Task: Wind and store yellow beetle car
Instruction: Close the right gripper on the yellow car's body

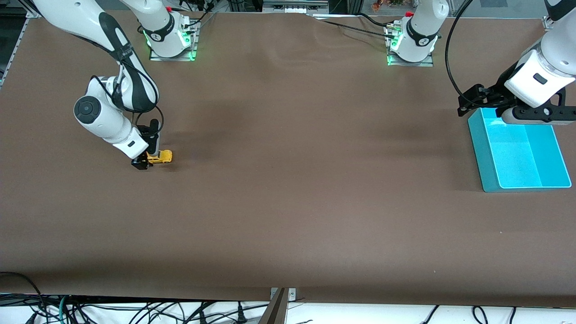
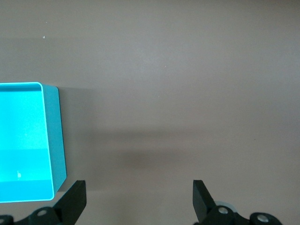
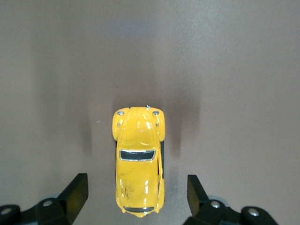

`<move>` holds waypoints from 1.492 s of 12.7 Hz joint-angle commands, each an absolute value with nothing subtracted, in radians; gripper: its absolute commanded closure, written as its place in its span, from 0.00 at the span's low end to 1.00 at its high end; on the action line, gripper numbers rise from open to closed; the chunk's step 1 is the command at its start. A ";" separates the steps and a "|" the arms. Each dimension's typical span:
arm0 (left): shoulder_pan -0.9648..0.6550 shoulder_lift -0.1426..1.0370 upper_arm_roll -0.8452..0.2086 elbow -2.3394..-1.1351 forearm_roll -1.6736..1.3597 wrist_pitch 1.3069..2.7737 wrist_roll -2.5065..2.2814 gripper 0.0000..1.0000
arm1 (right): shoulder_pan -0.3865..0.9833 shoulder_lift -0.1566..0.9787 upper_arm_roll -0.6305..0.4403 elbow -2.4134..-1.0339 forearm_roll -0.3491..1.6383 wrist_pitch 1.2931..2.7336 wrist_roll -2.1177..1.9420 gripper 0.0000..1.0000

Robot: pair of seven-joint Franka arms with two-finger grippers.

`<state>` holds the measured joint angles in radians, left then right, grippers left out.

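Yellow rounded beetle toy car (image 3: 138, 159), dark windows, sits mid-left of the front view between the right gripper's (image 3: 136, 197) spread fingers, untouched; left gripper (image 2: 139, 199) waits spread at the teal tray's (image 1: 488, 159) upper-left corner.

A brown table (image 1: 288, 202) fills most of the front view. A teal tray (image 1: 488, 162) stands on it at the left arm's end; it is a shallow, open rectangular box with a lighter floor. Dark cables (image 1: 135, 312) lie along the white edge below the table, nearest to the front camera.
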<state>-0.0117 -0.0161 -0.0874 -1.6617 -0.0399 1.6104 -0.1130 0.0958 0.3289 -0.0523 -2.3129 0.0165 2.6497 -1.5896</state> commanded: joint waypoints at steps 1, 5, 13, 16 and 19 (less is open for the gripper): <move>-0.011 -0.005 -0.087 -1.632 -0.025 1.591 -0.101 0.00 | 0.091 0.342 -0.046 -2.319 0.012 2.691 -1.603 0.38; -0.011 -0.005 -0.087 -1.632 -0.025 1.591 -0.101 0.00 | 0.091 0.333 -0.046 -2.315 0.011 2.681 -1.603 0.82; -0.011 -0.005 -0.087 -1.632 -0.025 1.591 -0.101 0.00 | 0.103 0.316 0.040 -2.252 0.018 2.533 -1.479 1.00; -0.011 -0.005 -0.089 -1.632 -0.025 1.591 -0.101 0.00 | 0.130 0.374 0.040 -2.249 0.020 2.581 -1.411 1.00; -0.011 -0.006 -0.089 -1.632 -0.025 1.591 -0.103 0.00 | 0.135 0.391 0.040 -2.250 0.018 2.617 -1.428 1.00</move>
